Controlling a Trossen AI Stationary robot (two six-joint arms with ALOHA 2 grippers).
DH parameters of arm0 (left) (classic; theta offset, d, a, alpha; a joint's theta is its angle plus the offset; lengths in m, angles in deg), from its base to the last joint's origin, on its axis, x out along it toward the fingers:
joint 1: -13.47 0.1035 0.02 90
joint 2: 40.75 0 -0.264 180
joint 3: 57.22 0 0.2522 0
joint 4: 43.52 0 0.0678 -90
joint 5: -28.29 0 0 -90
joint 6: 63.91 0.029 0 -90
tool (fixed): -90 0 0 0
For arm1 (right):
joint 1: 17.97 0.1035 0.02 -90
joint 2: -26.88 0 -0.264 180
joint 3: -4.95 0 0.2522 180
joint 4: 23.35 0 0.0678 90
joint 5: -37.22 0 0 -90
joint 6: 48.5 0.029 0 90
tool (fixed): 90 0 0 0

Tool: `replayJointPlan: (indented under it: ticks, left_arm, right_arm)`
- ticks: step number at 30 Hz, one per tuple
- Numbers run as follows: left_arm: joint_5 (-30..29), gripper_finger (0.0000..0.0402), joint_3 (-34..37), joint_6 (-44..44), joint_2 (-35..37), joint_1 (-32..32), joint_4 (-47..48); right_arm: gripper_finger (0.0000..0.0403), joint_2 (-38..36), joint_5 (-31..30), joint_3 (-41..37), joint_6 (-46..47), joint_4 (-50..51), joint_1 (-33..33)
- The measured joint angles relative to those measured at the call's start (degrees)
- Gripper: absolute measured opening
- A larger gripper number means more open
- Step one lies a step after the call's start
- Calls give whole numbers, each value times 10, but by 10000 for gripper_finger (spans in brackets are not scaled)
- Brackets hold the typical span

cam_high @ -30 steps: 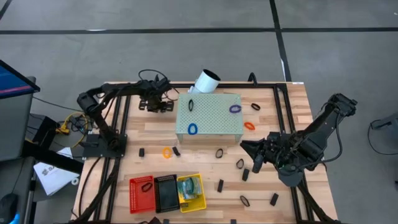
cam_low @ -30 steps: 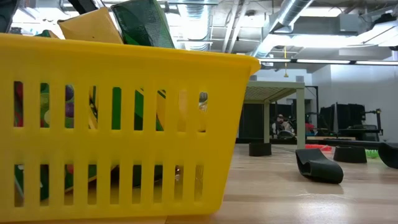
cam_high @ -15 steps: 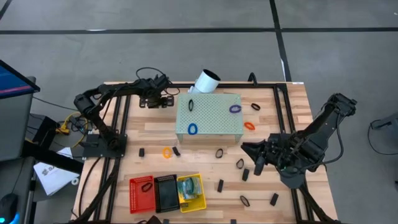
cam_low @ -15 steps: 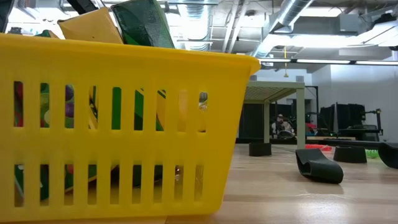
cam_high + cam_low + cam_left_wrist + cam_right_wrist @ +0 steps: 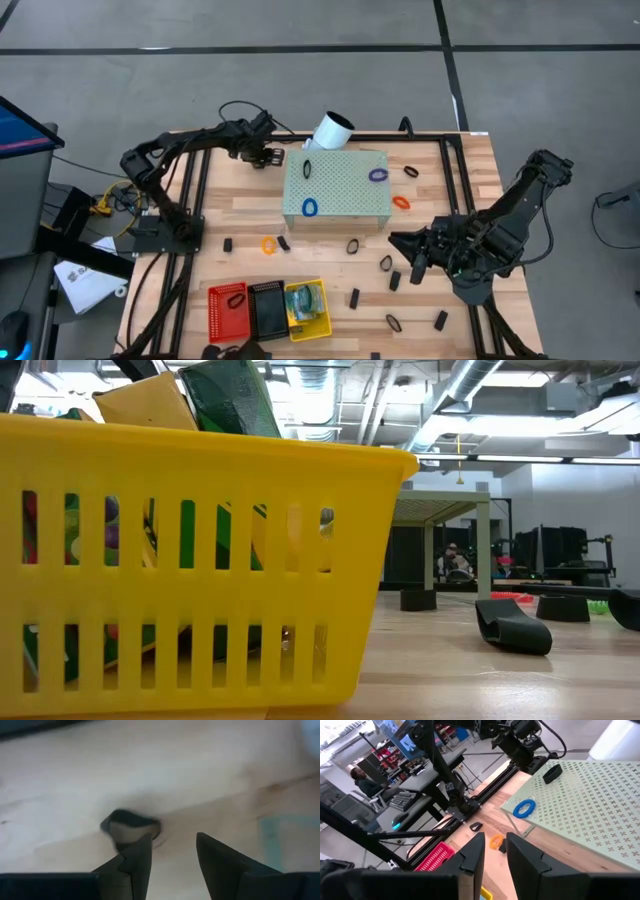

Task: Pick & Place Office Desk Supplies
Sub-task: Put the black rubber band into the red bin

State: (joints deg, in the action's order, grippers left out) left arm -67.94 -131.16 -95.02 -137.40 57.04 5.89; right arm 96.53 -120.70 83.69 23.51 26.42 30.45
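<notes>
Left wrist view, item one: a small dark clip (image 5: 131, 824) lies on bare wood just ahead of my left pincer (image 5: 172, 851). It sits off the centre line, in front of one finger tip rather than in the gap. Jaws stand parted with nothing between them: released.

High view: left pincer (image 5: 262, 150) hangs at the far edge of the desk (image 5: 240, 210), just beside the far left corner of the green block (image 5: 336, 188). I judge this arm far the nearer to that clip; the coming move turns on sliding sideways until the clip sits between the fingers. Its long axis I cannot tell.

Right pincer (image 5: 398, 243): near the block's near right corner, over the desk. In the right wrist view the jaws (image 5: 494, 852) stand a little apart, holding nothing. Waiting.

Other supplies: blue loop (image 5: 310, 207) and purple loop (image 5: 377, 175) on the block; orange loop (image 5: 268, 244) on the desk; crayon boxes in the yellow basket (image 5: 306, 302).
</notes>
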Motion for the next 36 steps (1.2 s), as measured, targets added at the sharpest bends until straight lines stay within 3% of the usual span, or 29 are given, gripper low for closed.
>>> replayJointPlan:
  ticks: [25,28,33,36]
  left_arm:
    - [-26,141,-4,89,-82,3,16]
    - [-32,112,-2,91,-77,3,12]
    - [-49,16,-2,117,-52,5,10]
    - [-48,5,-2,126,-27,4,19]
  right_arm:
    - [77,0,-3,0,30,-11,-2]
    - [77,0,-5,0,30,-14,-2]
    - [77,0,-16,0,30,-18,-2]
    - [77,0,-22,0,30,-20,-2]
